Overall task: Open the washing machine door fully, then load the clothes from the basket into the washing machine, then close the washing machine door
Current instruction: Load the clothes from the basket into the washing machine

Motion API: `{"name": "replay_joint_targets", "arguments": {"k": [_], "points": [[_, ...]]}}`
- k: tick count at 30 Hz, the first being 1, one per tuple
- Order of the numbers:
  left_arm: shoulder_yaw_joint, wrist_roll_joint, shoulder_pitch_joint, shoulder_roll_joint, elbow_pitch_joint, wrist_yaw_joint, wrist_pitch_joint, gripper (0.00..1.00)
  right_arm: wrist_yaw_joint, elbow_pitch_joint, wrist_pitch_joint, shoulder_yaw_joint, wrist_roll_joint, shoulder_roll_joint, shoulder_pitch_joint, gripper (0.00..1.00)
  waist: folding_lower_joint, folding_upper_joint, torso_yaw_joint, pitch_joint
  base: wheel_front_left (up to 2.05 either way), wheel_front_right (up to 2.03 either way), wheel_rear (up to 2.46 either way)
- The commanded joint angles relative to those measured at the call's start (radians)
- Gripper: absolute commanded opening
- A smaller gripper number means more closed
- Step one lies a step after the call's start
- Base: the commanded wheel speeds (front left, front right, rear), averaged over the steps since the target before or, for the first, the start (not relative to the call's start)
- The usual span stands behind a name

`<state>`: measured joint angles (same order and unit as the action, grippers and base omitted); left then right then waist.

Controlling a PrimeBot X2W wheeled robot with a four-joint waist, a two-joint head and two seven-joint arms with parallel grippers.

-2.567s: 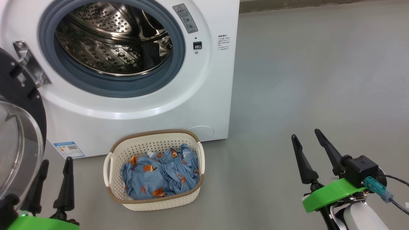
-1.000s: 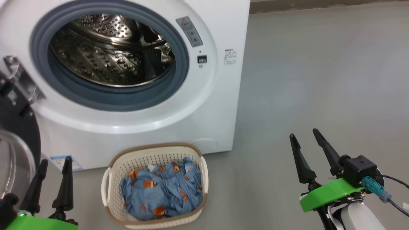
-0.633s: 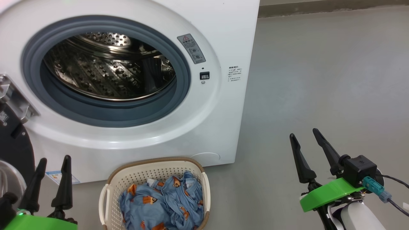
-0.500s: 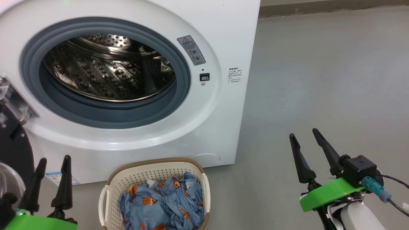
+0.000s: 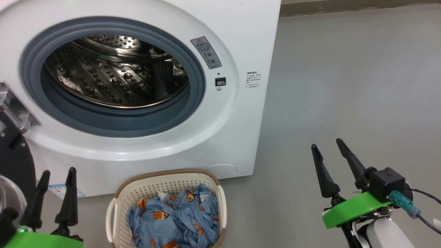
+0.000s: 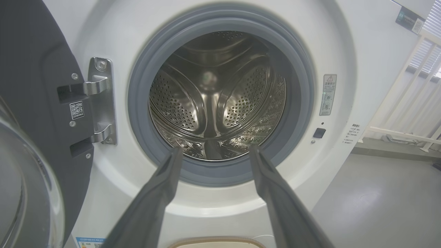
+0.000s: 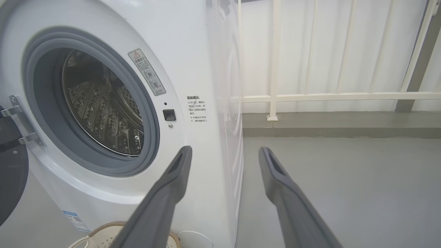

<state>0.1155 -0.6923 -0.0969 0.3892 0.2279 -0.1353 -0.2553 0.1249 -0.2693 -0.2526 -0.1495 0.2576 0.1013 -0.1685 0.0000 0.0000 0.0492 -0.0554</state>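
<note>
Both released, empty: left gripper (image 5: 59, 171), right gripper (image 5: 326, 143); basket (image 5: 119, 203) of clothes (image 5: 172, 224) between them, nearer left; washing machine door (image 5: 15, 162) behind left gripper, seemingly wide open.

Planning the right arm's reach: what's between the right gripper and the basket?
Bare grey floor between right gripper and basket, by the head view.

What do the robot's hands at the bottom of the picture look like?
The left gripper and right gripper each have two long, tapered dark fingers on a bright green mount. The right one carries a black cube with a teal plug and dark cable, above a white forearm.
</note>
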Motion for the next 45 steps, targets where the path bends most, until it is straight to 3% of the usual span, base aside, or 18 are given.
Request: {"name": "replay_joint_targets", "arguments": {"k": [1, 29, 45], "points": [[-0.042, 0.002, -0.039, 0.037, -0.024, 0.005, -0.006, 1.0, 0.006, 0.028, -0.009, -0.013, -0.003, 0.002, -0.017, 1.0, 0.0, 0.0, -0.001, -0.001, 0.0, 0.0, 0.0], [-0.011, -0.011, -0.051, 0.057, -0.025, 0.005, -0.006, 1.0, 0.006, 0.036, -0.009, -0.004, -0.021, -0.017, -0.02, 1.0, 0.0, 0.0, 0.011, -0.057, 0.0, 0.0, 0.0], [0.142, -0.128, -0.123, 0.145, 0.019, 0.005, -0.006, 1.0, 0.006, 0.079, -0.009, 0.018, -0.067, -0.05, -0.026, 1.0, 0.0, 0.0, 0.051, -0.212, 0.0, 0.0, 0.0]]}}
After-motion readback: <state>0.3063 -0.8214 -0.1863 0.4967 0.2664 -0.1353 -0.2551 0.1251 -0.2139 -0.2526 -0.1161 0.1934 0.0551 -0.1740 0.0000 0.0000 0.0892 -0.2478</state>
